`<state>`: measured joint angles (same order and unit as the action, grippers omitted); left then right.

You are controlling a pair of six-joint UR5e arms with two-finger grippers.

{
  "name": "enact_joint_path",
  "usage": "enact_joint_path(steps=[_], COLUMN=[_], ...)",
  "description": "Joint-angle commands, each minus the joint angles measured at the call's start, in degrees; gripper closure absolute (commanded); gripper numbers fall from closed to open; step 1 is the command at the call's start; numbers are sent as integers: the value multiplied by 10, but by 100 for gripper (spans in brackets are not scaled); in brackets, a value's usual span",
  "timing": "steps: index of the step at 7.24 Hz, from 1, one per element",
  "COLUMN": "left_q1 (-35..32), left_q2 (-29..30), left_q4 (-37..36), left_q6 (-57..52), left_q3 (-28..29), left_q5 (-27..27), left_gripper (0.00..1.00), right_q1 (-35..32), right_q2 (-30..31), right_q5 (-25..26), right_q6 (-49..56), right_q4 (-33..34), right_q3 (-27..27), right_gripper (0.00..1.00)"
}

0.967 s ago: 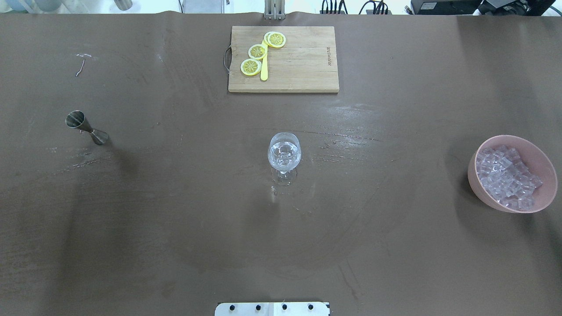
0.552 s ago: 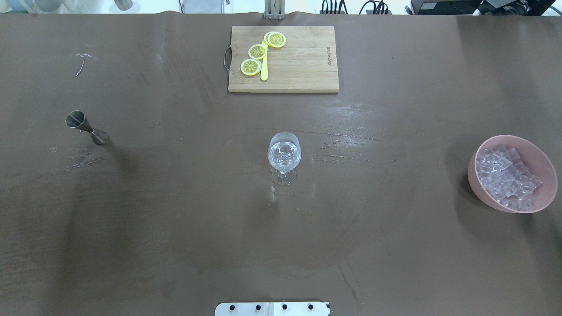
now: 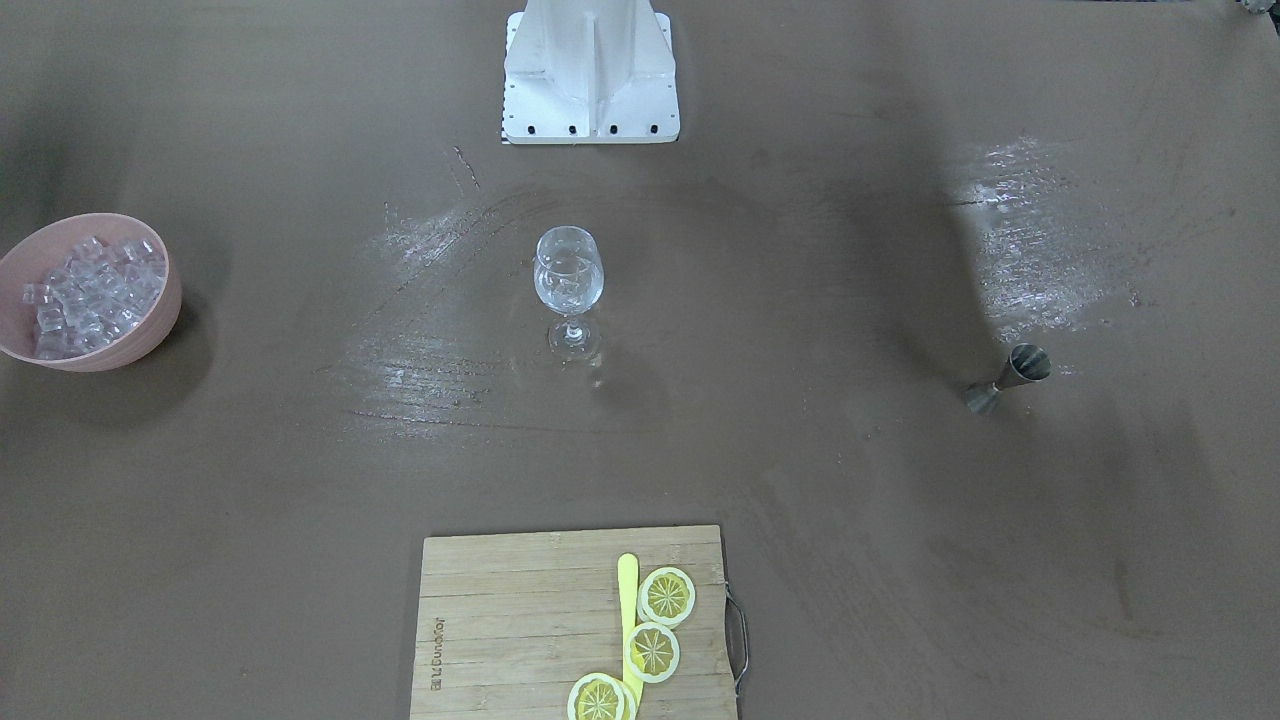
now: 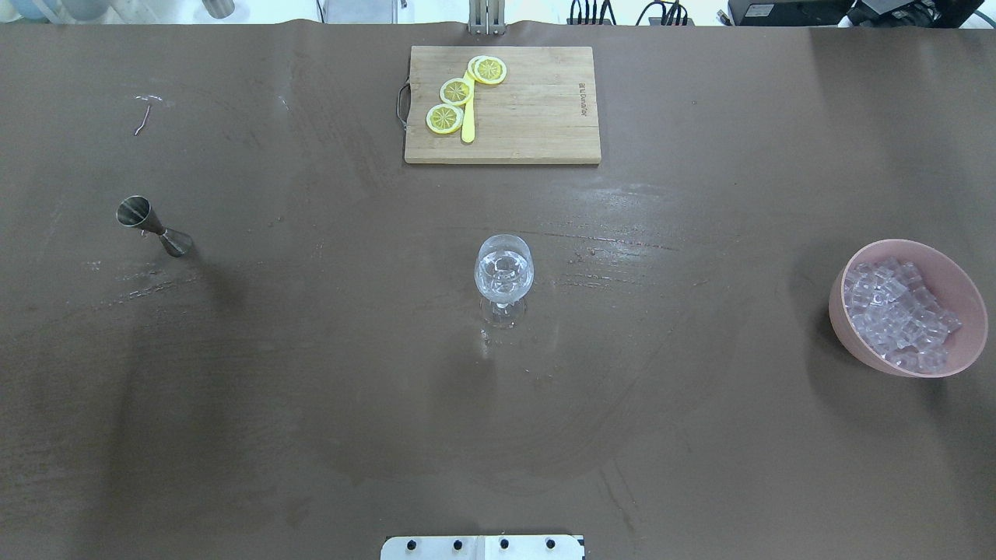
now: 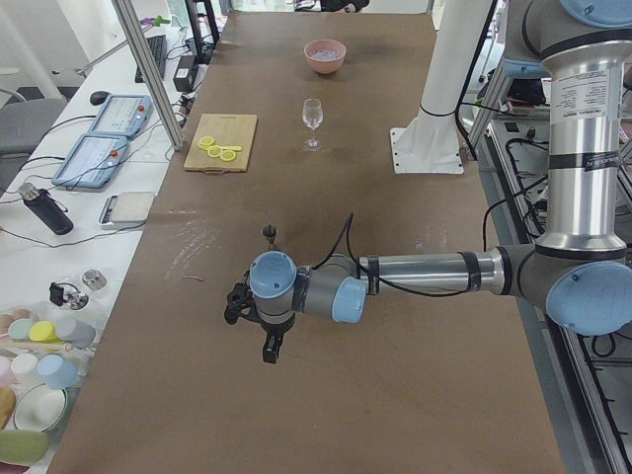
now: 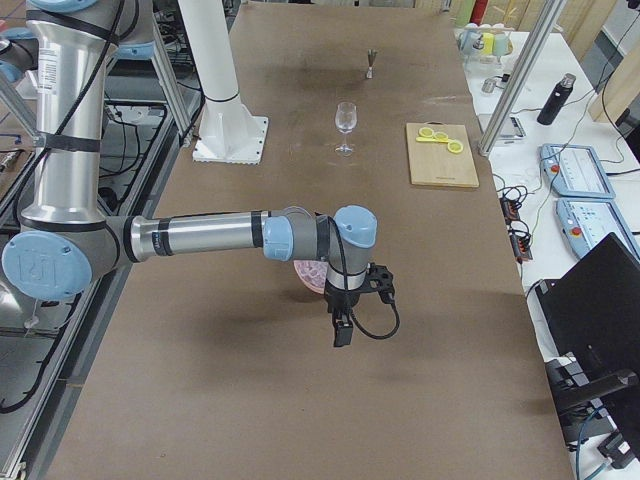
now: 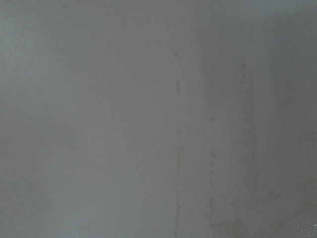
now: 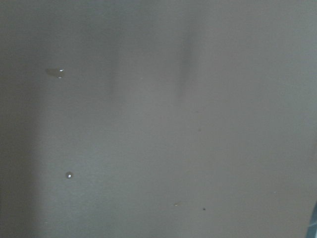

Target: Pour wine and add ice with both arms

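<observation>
A clear wine glass [image 4: 504, 272] stands upright at mid-table, also in the front view [image 3: 569, 270]. Ice [image 4: 895, 311] fills a pink bowl [image 4: 842, 327] at the table's right end. No wine shows in any view. A steel jigger [image 4: 152, 225] stands at the left. My arms are outside the overhead and front views. In the left side view, my left gripper [image 5: 269, 348] hangs over bare table near the jigger [image 5: 269, 234]. In the right side view, my right gripper [image 6: 341, 335] hangs just in front of the bowl [image 6: 308, 272]. I cannot tell whether either is open or shut. Both wrist views show only brown table.
A wooden cutting board [image 4: 537, 117] with lemon slices [image 4: 457, 92] and a yellow knife lies at the far edge. The white pedestal [image 3: 590, 70] stands at the robot's side. Tablets, bottles and bowls sit on a side bench [image 5: 89, 158].
</observation>
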<state>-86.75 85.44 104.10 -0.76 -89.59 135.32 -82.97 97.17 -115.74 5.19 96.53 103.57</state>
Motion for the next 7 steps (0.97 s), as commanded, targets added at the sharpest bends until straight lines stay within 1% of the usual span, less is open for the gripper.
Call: enact_joint_path(steps=[1,2,3,4,5,7], left_q1=[0,0,0,0,0,0], left_q2=[-4,-4,-4,-4,-4,-4], left_q4=[4,4,4,4,4,4], left_q6=[1,0,1,0,0,1], left_q3=[0,0,-1,-1,-1,-1], left_q5=[-1,0,0,0,0,0], left_gripper=[2,2,2,2,2,2], right_q1=[0,0,0,-1,-5,-13], right_q2=[6,11,14,21,24,24], right_q5=[26,-29,-86,-129,-139,-129], right_q6=[-3,-4,-4,-6,-6,-4], right_q4=[0,0,0,1,0,-1], right_q3=[14,18,9,7,-5,-4], right_gripper=[0,0,0,0,0,0])
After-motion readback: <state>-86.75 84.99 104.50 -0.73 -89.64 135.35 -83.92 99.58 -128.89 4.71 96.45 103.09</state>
